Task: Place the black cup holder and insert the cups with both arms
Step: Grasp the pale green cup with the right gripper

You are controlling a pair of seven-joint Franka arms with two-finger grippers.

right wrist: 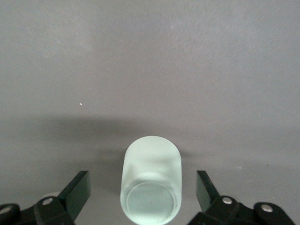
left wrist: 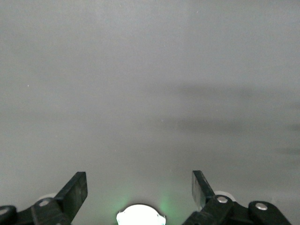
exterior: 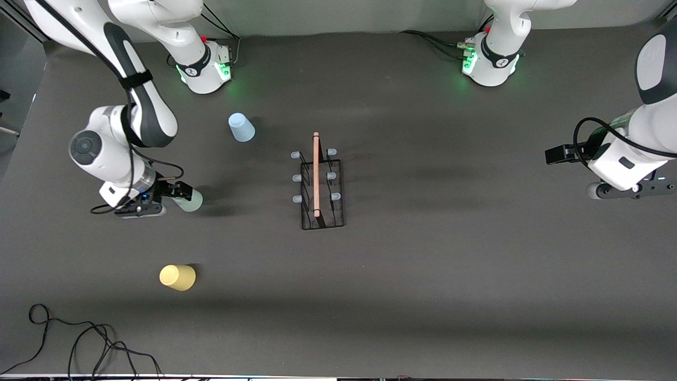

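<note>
While my left gripper [left wrist: 139, 190] waits spread apart over bare table, my right gripper [right wrist: 142, 190] brackets the green cup [right wrist: 151, 183], fingers apart, not touching.

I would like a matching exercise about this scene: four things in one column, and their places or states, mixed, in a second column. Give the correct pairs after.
Things:
1. green cup
2. yellow cup
3. blue cup
4. left gripper

Places or states:
A. open over bare table, waiting
B. nearest to the front camera of the three cups
C. between the open fingers of the right gripper
D. farthest from the front camera of the three cups

Pairs: 1-C, 2-B, 3-D, 4-A
</note>
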